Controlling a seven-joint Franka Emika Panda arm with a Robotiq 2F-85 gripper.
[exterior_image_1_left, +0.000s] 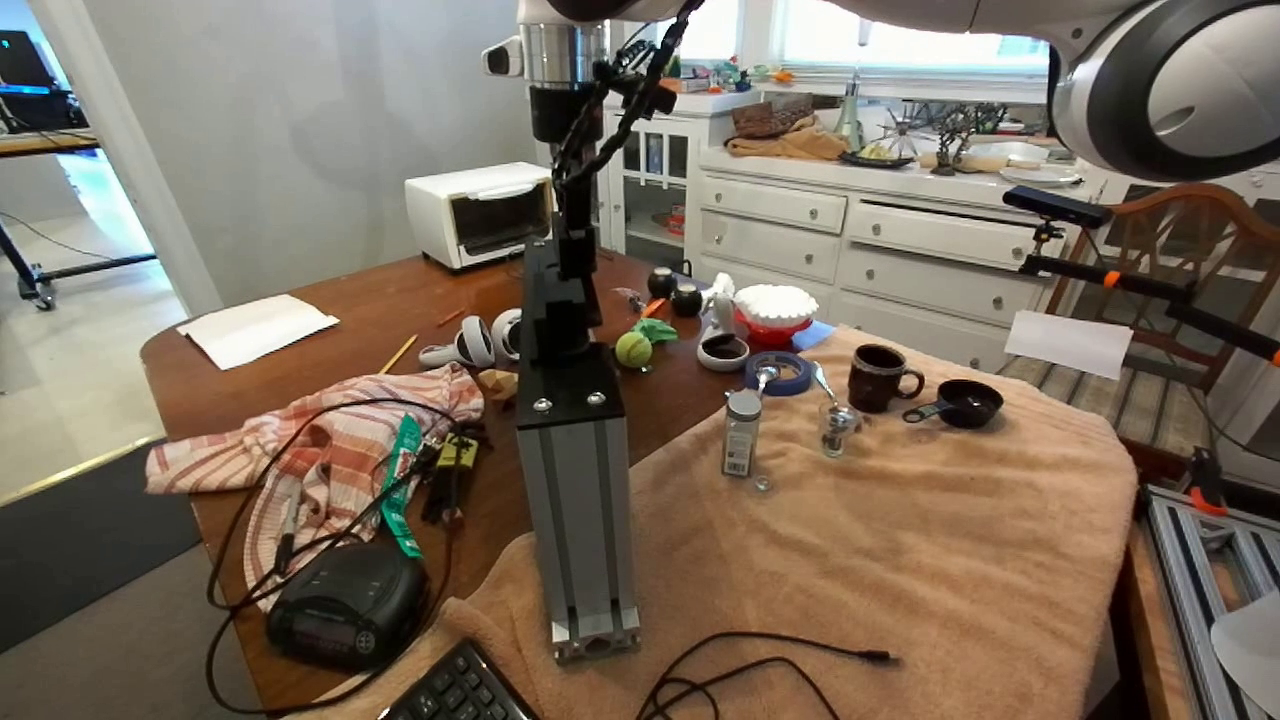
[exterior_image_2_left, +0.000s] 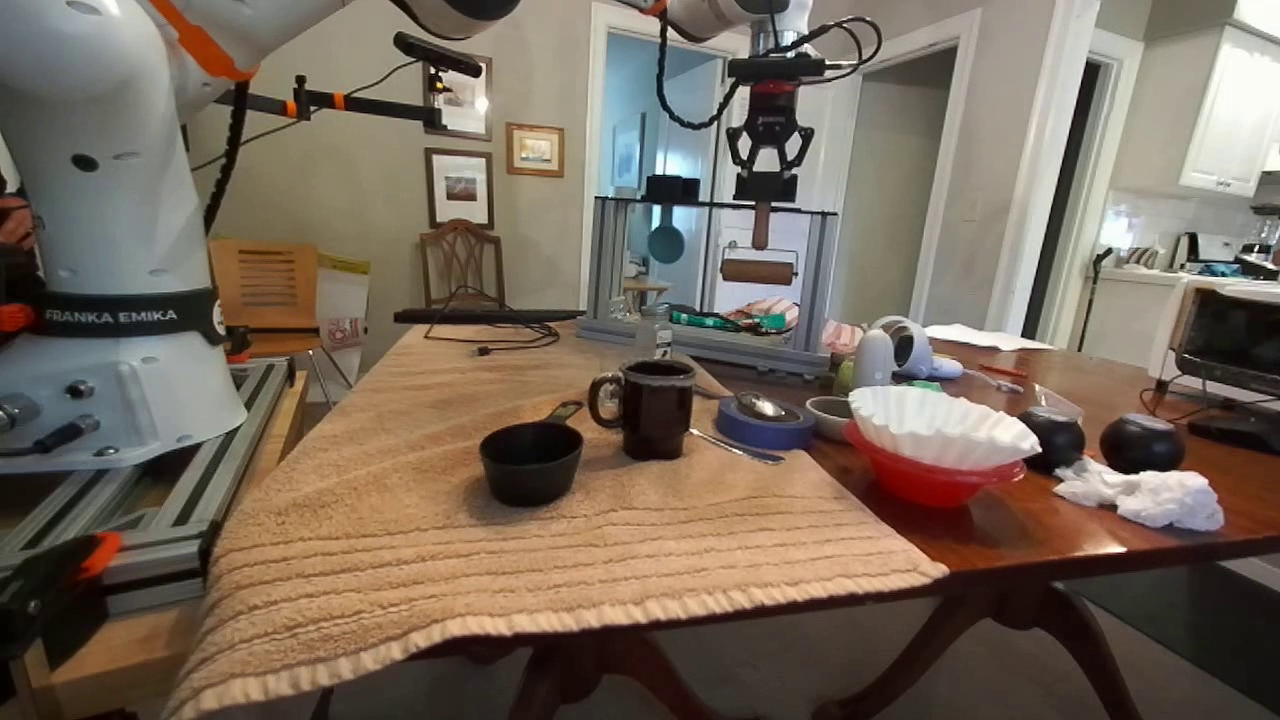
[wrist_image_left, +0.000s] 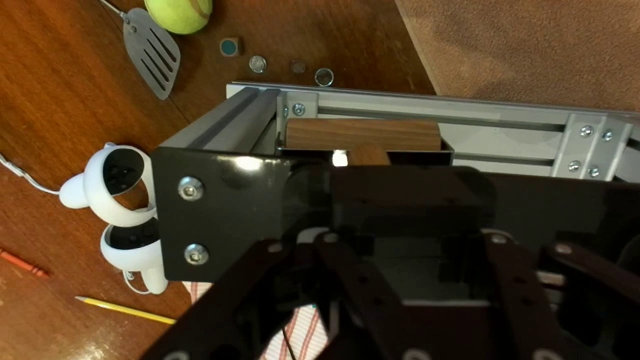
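Grasping block with hand atop rack, best held level to avoid knocking roller against rack.

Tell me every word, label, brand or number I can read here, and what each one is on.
"FRANKA EMIKA", on the black band around the white arm.
Lidded jar: label too small to read.
Green packet: print too small.
Keyboard: keys too blurred.
Black device: front markings unreadable.
White panel behind the chair: red print too blurred.
Dark housing above the jaws: tiny pale lettering, unreadable.
No number can be read.
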